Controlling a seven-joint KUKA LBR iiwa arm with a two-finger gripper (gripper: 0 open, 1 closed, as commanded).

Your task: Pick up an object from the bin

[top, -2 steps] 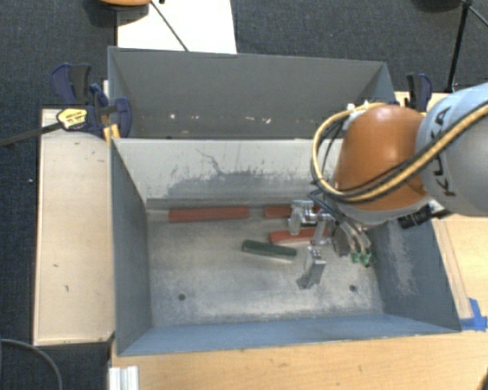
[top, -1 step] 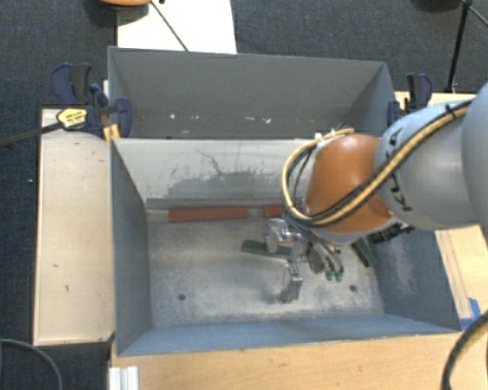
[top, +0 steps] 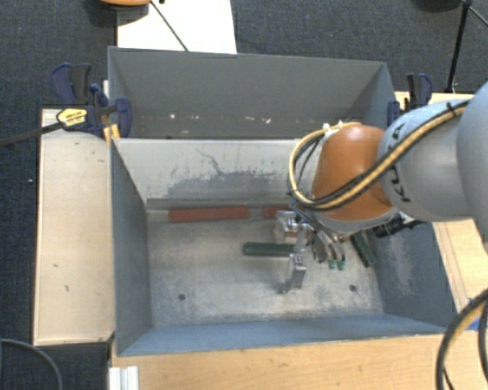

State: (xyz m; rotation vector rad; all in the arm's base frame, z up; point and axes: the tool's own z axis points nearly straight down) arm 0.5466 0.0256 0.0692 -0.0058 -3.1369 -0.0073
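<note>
Grey bin point(top: 132, 242), gripper point(top: 293, 279) low beside dark green stick point(top: 263, 250), red-brown bar point(top: 209, 214) behind

We see even, fairly bright light from above. The bin point(top: 130, 242) floor reads pale at centre frame; its left inner wall is darker. We note a soft shadow on the floor at right centre under the arm point(top: 443, 169), and a mild sheen on top of its orange cover point(top: 350, 165).
</note>
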